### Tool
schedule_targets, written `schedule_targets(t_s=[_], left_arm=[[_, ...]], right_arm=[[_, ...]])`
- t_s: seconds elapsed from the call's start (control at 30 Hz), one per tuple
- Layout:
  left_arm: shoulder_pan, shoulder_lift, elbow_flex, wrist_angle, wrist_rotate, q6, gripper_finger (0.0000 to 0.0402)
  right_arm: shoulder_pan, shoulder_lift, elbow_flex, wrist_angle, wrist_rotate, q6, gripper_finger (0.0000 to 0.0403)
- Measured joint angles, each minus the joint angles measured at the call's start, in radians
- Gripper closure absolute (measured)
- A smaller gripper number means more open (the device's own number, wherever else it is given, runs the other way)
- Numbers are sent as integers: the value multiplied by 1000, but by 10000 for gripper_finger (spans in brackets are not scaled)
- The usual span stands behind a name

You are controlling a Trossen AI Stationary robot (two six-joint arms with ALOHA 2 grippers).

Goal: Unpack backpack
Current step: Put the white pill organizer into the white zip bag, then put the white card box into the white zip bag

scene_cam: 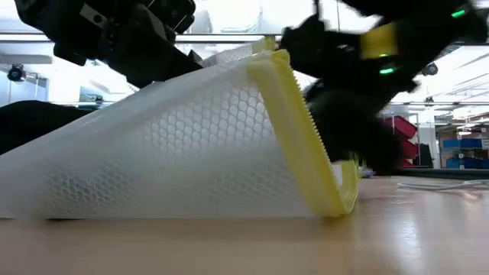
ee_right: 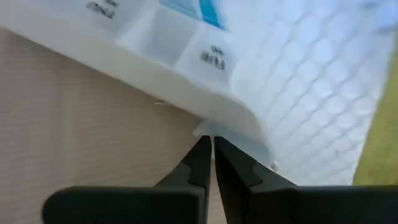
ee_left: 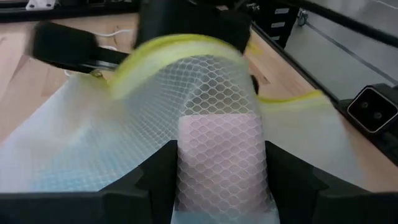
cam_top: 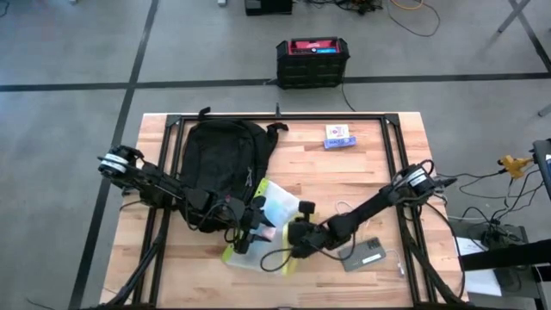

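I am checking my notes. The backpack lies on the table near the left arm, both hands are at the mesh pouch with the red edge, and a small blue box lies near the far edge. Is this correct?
One detail is wrong: the mesh pouch has a yellow edge, not red, as the low view shows clearly. The rest holds: the backpack lies near the left arm, the left hand and the right hand are both at the pouch, and the small blue box lies near the far edge.

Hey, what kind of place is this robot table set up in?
Probably a lab or workshop: a bare concrete floor with taped lines, loose cables trailing beside the wooden table, and shelving with blue bins in the room behind.
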Motion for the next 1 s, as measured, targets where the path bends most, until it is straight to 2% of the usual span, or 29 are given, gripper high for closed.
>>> schedule_targets(t_s=[0.07,0.2,0.3,0.37,0.47,0.57,0.63,0.73,0.87,1.0], left_arm=[[0,0,-4,-4,1,-1,224],[-1,0,-5,-24,2,-1,223],[0,0,-5,-29,2,6,224],[0,0,-5,-26,1,11,224],[0,0,-5,-27,-4,16,224],[0,-1,-5,-17,-6,18,224],[0,-1,-5,-9,-7,18,224],[0,-2,-5,-8,-7,13,224],[0,-2,-5,-8,-6,8,223],[0,-2,-5,-9,-6,6,223]], right_arm=[[5,-15,-1,-28,-34,-19,398],[45,-97,0,-119,-197,-16,380],[75,-185,0,-268,-307,60,363],[87,-256,0,-395,-342,114,350],[96,-376,-1,-585,-281,160,331],[74,-481,-11,-750,-74,174,311],[7,-546,-18,-848,20,175,299],[-170,-609,-38,-921,6,124,283],[-460,-646,-87,-873,-137,-108,261],[-756,-631,-141,-720,-344,-407,228]])
